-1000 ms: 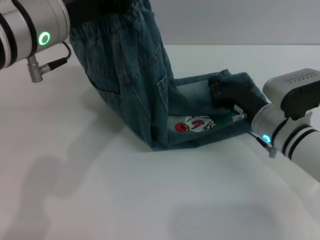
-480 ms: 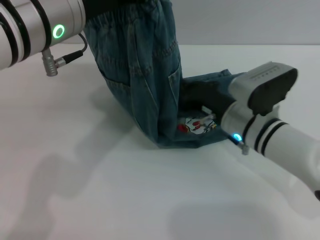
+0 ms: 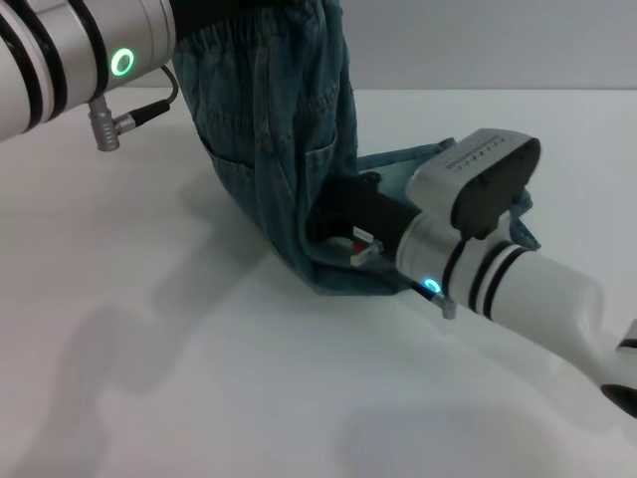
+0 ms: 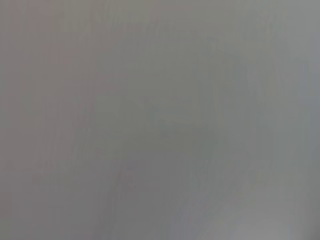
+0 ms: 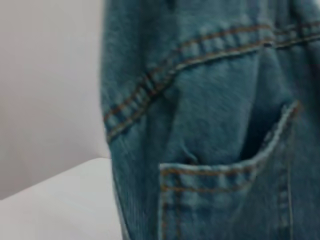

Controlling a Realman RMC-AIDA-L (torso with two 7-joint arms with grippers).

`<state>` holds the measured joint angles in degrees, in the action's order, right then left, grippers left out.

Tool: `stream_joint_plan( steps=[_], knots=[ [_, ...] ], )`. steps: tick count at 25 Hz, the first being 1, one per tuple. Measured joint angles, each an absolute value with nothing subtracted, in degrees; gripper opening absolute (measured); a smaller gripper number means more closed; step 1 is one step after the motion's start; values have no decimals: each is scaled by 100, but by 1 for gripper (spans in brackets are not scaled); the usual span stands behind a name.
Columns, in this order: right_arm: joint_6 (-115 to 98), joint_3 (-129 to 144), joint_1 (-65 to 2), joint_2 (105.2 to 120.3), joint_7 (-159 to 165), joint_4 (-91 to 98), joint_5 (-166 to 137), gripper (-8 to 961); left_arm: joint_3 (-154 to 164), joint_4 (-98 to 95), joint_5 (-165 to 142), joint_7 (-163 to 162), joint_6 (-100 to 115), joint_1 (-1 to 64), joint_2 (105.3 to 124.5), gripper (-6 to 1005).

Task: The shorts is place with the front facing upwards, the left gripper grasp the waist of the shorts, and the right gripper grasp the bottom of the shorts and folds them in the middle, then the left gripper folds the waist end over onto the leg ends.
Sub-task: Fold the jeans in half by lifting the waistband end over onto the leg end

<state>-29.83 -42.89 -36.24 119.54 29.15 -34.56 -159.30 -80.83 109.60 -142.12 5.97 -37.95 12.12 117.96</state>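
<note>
The head view looks forward and down from above onto the white table, taking in the lifted shorts at upper middle, the left arm's wrist at upper left and the right arm reaching in from lower right. The right wrist view sits very close to the shorts, facing the hanging denim with its pocket and seams filling most of the picture and a strip of table at one side, so it shares that hanging panel with the head view. The left wrist view shows only a plain grey blur, sharing nothing recognisable with the others.
</note>
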Motion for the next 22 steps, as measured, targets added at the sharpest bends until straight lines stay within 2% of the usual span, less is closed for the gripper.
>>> stream_joint_plan(
  steps=[6,22],
  knots=[
    [-2978,-4011,-3866,11961,3175,-3426,-15928,-1,-8067,10950,-14211,597,-3764,1213,11795,80],
    [-3061,-4209,-3767,11949,3274,-2970,-15944,-1,-8007,10903,-14212,597,-3672,1185,11796,81]
  ],
)
